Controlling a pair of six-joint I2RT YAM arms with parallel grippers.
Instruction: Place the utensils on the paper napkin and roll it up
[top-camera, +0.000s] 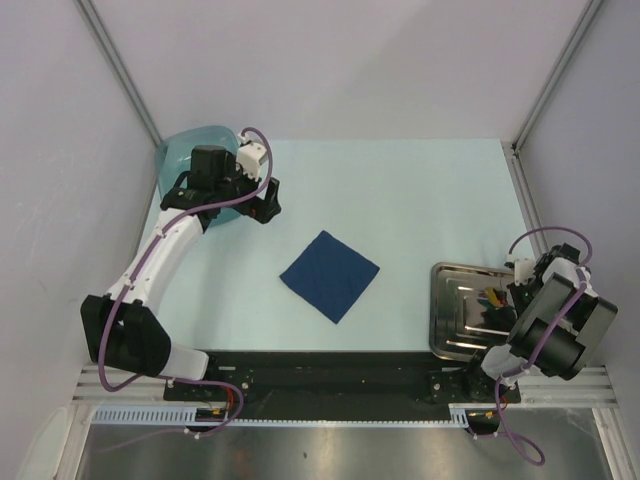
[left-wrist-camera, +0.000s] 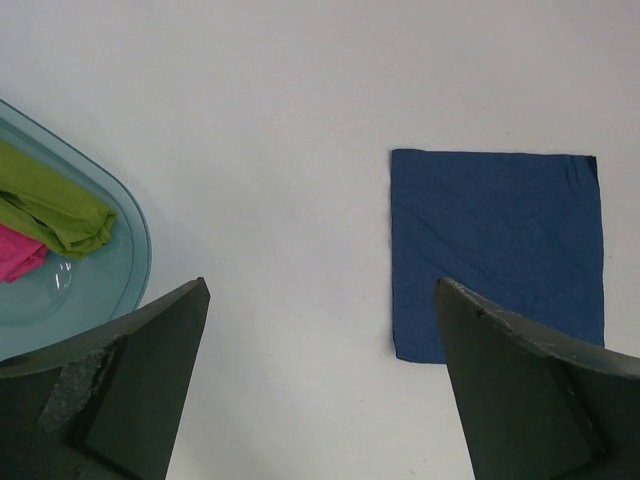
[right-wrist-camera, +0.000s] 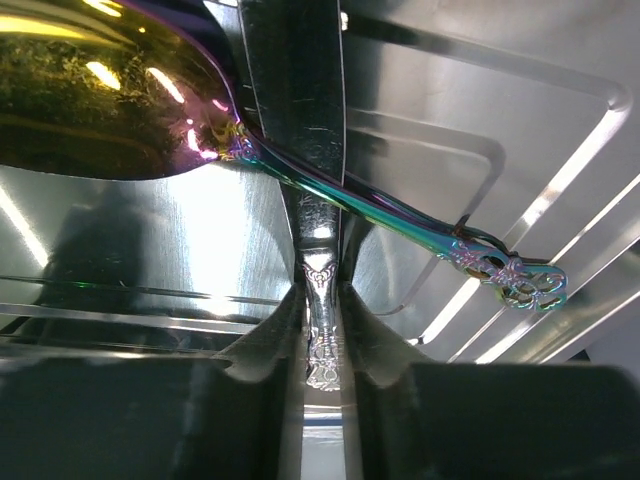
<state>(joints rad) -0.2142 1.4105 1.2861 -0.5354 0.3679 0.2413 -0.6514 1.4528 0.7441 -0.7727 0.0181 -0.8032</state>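
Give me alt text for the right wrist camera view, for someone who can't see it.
The right end effector pinches the embossed handle of a silver utensil lying in a shiny steel tray. An iridescent gold spoon lies across that utensil, bowl at upper left.

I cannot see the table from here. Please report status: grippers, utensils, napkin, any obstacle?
Left gripper open, hovering near teal tub. Right gripper shut on silver utensil handle in steel tray; iridescent spoon lies across it. Napkin flat, bare. Path clear.
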